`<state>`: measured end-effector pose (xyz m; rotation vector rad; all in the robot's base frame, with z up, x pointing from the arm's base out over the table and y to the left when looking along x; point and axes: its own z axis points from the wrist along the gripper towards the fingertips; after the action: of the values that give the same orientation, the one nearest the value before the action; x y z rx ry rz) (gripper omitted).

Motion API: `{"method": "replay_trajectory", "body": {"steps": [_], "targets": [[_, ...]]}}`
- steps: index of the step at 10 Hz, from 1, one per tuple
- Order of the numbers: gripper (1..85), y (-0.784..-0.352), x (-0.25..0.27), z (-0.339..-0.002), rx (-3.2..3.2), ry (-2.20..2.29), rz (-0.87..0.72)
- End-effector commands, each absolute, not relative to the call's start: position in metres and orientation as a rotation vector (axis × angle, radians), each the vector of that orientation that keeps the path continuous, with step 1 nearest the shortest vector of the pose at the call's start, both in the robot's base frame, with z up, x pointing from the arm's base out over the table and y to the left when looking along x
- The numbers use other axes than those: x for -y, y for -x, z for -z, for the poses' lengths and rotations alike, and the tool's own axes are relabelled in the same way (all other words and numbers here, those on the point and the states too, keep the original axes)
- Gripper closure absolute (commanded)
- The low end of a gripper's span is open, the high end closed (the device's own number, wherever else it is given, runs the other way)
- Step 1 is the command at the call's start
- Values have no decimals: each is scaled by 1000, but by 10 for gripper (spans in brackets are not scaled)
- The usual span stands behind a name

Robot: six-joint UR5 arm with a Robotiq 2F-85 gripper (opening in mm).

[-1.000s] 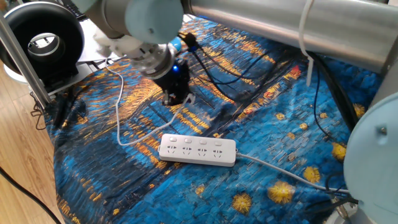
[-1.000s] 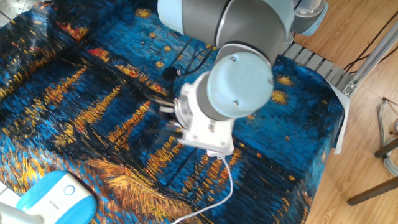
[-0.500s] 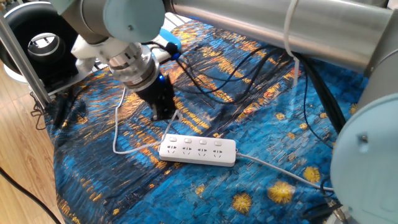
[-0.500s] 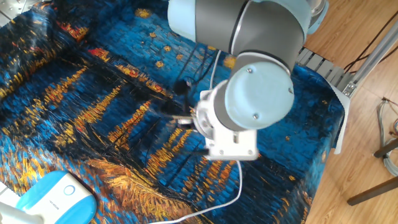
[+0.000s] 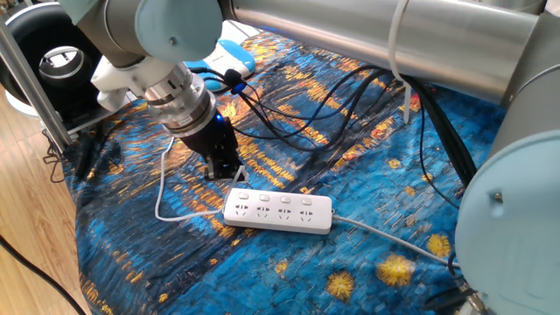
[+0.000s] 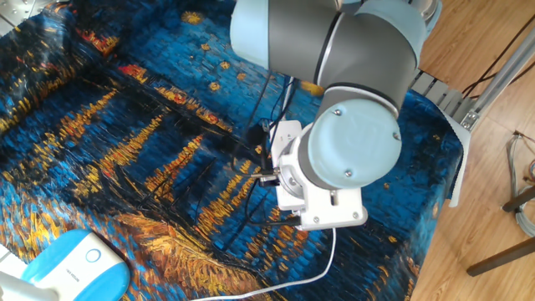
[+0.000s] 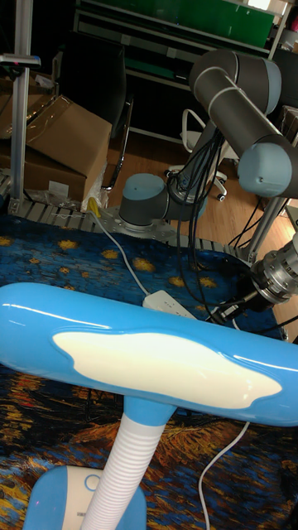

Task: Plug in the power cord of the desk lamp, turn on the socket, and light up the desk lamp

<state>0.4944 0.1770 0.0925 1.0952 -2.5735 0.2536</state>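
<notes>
My gripper [image 5: 226, 168] hangs low over the blue painted cloth, just left of and behind the socket [image 5: 278, 211], a white four-outlet strip. Its black fingers are shut on the small white plug [image 5: 239, 176] of the power cord [image 5: 163, 179], which loops down to the cloth and back. The desk lamp shows its light-blue base [image 5: 229, 56] at the back of the table. In the other fixed view my wrist hides the fingers; the power cord [image 6: 322, 266] trails below it and the desk lamp base [image 6: 73, 264] sits at the lower left. The tall view has the desk lamp head [image 7: 149, 352] in front and the socket [image 7: 169, 304] behind.
Black cables [image 5: 306, 105] sprawl over the cloth behind the strip. The strip's grey-white cable [image 5: 394, 241] runs off to the right. A black ring-shaped device [image 5: 61, 57] and a metal post [image 5: 26, 74] stand at the table's left edge. Cardboard boxes [image 7: 50, 141] lie beyond the table.
My gripper has moved down and towards the socket with the plug in it, dragging the white cord along. The socket has stayed put.
</notes>
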Motion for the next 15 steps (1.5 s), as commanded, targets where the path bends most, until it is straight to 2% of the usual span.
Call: {"method": "replay_trajectory", "body": {"steps": [1, 3, 4, 6, 8, 11, 15], "targets": [[843, -493, -176, -93, 2565, -1117, -256], [843, -503, -176, -85, 2563, -1160, -245], [843, -498, -189, -77, 2574, -1165, -170], [843, -487, -195, -64, 2573, -1167, -178], [843, -480, -184, -69, 2540, -1163, -242], [843, -475, -192, -68, 2545, -1182, -204], [843, -475, -190, -66, 2544, -1179, -259]]}}
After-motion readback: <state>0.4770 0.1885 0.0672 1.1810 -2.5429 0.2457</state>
